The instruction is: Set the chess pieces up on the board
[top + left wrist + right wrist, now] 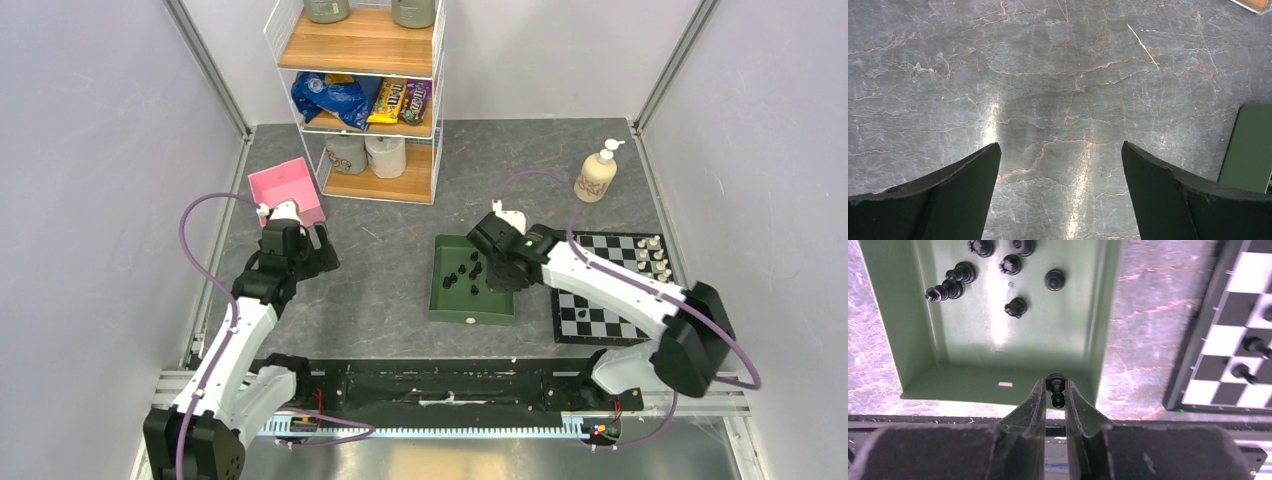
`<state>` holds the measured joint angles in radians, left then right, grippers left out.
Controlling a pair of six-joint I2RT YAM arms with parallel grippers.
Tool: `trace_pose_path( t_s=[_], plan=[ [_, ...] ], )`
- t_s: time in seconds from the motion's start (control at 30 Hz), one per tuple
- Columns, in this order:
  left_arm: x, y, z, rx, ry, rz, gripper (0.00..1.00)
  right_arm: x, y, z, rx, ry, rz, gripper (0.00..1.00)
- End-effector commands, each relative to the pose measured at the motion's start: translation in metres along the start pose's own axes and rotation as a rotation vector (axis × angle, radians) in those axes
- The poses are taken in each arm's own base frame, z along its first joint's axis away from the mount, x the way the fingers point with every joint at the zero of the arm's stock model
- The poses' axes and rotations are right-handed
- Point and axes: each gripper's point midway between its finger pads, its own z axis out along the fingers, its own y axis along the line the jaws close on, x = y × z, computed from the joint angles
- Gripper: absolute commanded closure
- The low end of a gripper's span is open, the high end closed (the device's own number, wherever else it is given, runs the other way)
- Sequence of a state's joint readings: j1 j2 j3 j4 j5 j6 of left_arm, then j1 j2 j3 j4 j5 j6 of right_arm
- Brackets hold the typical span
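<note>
Marble tabletop (385, 275), right claw (1054, 390) gripping black piece (1055, 383), corner of green tray (998, 385)

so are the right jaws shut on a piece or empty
shut on a black piece: the right wrist view shows it pinched between the right jaws, over the green tray.

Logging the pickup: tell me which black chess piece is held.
The black piece clamped in the right gripper, at the edge of the green tray; the others sit loose on its floor.
</note>
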<state>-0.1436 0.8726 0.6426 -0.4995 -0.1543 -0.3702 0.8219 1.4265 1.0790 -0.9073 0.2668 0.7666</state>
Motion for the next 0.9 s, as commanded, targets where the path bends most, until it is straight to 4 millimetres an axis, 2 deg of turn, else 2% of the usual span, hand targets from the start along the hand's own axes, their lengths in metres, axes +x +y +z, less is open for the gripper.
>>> trace_pose_path(
  t_s=[0.0,0.07,0.23,0.4,0.53,0.7,0.87],
  plan=[
    [-0.021,-0.014,-0.005,0.052,-0.048,-0.033,0.02,-0.007,-0.041,-0.032,0.104,-0.105,0.123,0.93],
    [-0.021,-0.015,-0.006,0.058,-0.047,-0.034,0.02,-0.003,-0.063,-0.038,0.143,-0.124,0.198,0.92],
    [-0.021,-0.019,-0.008,0.079,-0.050,-0.036,0.02,0.020,-0.123,-0.032,0.256,-0.098,0.420,0.92],
    [-0.021,-0.023,-0.010,0.106,-0.051,-0.040,0.02,0.041,-0.164,-0.028,0.354,-0.097,0.609,0.92],
    [-0.022,-0.025,-0.011,0.118,-0.058,-0.041,0.02,0.059,-0.176,-0.018,0.401,-0.047,0.694,0.92],
    [-0.022,-0.026,-0.012,0.128,-0.065,-0.042,0.02,0.059,-0.184,-0.019,0.434,-0.047,0.742,0.91],
    [-0.024,-0.026,-0.014,0.131,-0.076,-0.042,0.02,0.059,-0.187,-0.005,0.419,0.005,0.773,0.91]
  ],
)
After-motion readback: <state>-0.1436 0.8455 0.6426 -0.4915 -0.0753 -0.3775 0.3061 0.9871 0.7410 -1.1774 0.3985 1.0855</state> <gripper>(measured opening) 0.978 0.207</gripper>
